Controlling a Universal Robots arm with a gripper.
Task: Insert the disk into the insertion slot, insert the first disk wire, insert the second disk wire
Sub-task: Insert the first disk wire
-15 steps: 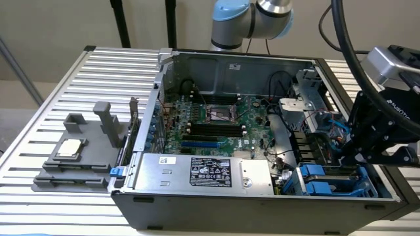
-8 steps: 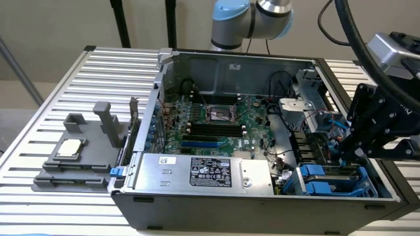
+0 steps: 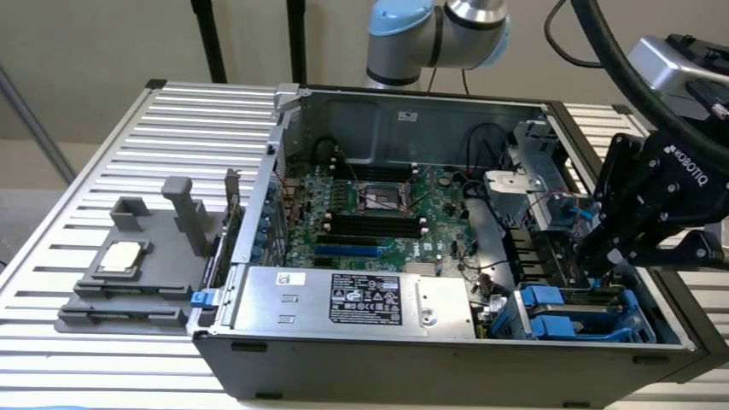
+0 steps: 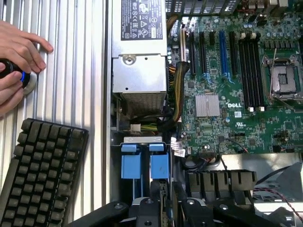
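Note:
The disk (image 3: 575, 309), grey metal in a bright blue carrier, sits low in the insertion slot (image 3: 651, 318) at the case's front corner, on the exterior view's right. My black gripper (image 3: 600, 272) reaches down onto the disk's rear end. In the wrist view the gripper (image 4: 164, 208) has its jaws drawn close on a thin edge in line with the blue carrier (image 4: 159, 166), so it appears shut on the disk. A second blue tab (image 4: 130, 165) stands beside it. The slot's grey metal lip (image 4: 142, 140) lies just beyond. I cannot pick out the disk wires.
The silver power-supply box (image 3: 341, 299) fills the case front beside the slot, with the green motherboard (image 3: 376, 213) behind it. A cable bundle (image 4: 177, 90) runs past the box. A keyboard (image 4: 42, 175) and a person's hand (image 4: 19, 56) rest on the slatted table. A grey fixture (image 3: 137, 265) stands outside the case.

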